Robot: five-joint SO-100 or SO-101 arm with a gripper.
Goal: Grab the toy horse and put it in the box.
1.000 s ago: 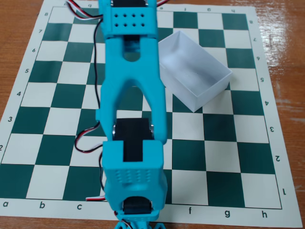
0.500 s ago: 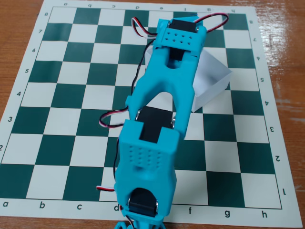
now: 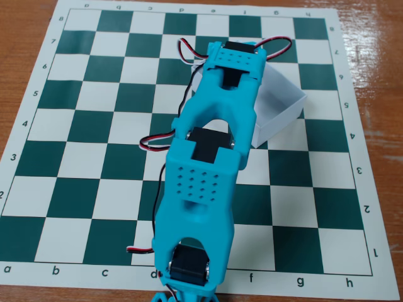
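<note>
The white box (image 3: pixel 281 106) lies on the chessboard at the upper right, and only its right half shows. My turquoise arm (image 3: pixel 203 189) reaches from the bottom edge up over the box's left half, with its wrist block (image 3: pixel 235 61) above that part. The gripper's fingers are hidden beneath the arm, so I cannot see how they stand. The toy horse is out of view.
A green and white chessboard mat (image 3: pixel 75 126) covers most of the wooden table (image 3: pixel 378 56). Red, white and black servo wires (image 3: pixel 277 45) loop out beside the wrist and at the arm's left side.
The arm has swung from the board's upper middle to the right, over the box. In the last half second its elbow section has shifted slightly towards the box.
</note>
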